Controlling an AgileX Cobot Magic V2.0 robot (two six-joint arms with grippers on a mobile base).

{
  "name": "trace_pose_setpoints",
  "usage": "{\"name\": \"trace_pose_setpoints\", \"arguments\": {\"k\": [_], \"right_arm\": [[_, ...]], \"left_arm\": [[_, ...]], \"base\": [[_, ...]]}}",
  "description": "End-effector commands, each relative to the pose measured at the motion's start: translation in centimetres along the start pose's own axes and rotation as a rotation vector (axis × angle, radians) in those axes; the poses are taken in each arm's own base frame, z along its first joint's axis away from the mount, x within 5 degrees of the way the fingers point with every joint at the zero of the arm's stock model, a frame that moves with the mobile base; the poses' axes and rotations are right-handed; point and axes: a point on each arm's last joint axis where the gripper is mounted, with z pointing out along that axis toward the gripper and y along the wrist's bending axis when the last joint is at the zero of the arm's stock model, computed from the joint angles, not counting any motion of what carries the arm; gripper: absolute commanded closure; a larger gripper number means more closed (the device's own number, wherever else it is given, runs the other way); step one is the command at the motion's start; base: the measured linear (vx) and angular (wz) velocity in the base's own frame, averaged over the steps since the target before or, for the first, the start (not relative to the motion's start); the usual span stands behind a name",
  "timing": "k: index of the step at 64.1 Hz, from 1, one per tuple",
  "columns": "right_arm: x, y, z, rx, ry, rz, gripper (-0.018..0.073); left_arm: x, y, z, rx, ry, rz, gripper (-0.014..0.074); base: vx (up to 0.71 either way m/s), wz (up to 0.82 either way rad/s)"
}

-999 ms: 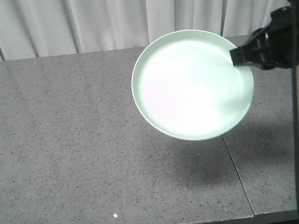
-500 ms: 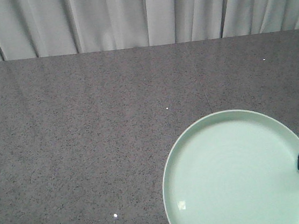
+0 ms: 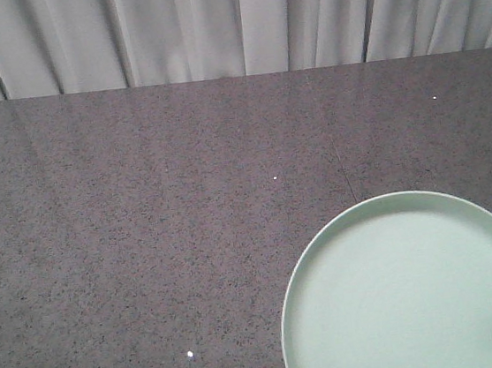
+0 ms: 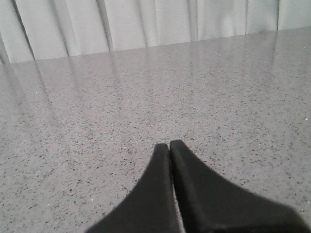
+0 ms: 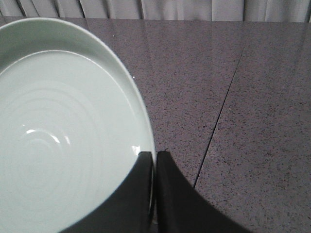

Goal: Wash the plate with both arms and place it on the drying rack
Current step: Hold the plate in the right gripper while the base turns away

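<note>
- Front view: the plate [image 3: 401,299] sat bottom-right in frame, cut off by the bottom + right edges. Pale mint, face up toward the cam.
- Right wrist cam: the right end effector [image 5: 154,154] was clamped on the plate's rim, one finger on the inner side, the other outside, rim pinched btwn them.
- Same cam: we caught faint concentric rings in the plate's centre, w/ a couple of small glints.
- Back to the front view: only a small black bit of that end effector poked in at the plate's right rim, at the frame edge.
- Left wrist cam: the left end effector [image 4: 168,144] was closed tight, fingertips touching, nothing btwn them, over the worktop [image 4: 97,121].
- Worktop was grey speckled stone; a thin seam [image 5: 218,121] ran across it, just right of the plate.
- A pale pleated curtain [image 3: 210,24] hung along the far edge.
- We couldn't tell whether the plate touched the worktop or hung above it.
</note>
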Motion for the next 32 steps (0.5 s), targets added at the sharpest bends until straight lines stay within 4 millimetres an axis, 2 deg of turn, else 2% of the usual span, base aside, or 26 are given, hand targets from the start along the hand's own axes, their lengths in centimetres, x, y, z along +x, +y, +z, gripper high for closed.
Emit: {"name": "trace_pose_setpoints", "arguments": {"k": [1, 32], "right_arm": [[-1.35, 0.02, -0.31, 0.013, -0.086, 0.009, 0.0561], [-1.35, 0.02, -0.31, 0.013, -0.086, 0.009, 0.0561]], "left_arm": [[-1.55, 0.00, -0.37, -0.002, -0.110, -0.011, 0.0603], [-1.55, 0.00, -0.37, -0.002, -0.110, -0.011, 0.0603]], "base": [[0.00, 0.00], [0.00, 0.00]]}}
